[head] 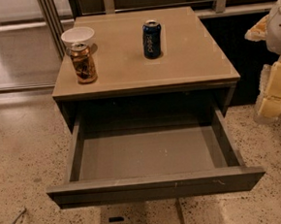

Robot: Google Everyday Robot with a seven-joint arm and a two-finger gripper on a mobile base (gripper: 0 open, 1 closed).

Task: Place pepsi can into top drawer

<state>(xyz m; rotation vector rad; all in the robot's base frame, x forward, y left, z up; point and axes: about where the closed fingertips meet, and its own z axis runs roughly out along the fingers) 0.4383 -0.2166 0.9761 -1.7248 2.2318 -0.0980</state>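
One top drawer at 6 o'clock, pulled wide open. Gripper at 3 o'clock beside the cabinet, open and empty. Upright on cabinet top: brown-and-gold can at 11 o'clock, pepsi can at 12, white bowl behind.

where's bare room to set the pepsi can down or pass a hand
The top drawer floor is bare wall to wall. On the cabinet top, free patches lie right of the pepsi can and in front of it. Crowded: left edge, white bowl behind brown can. The gripper sits off the cabinet's right side.
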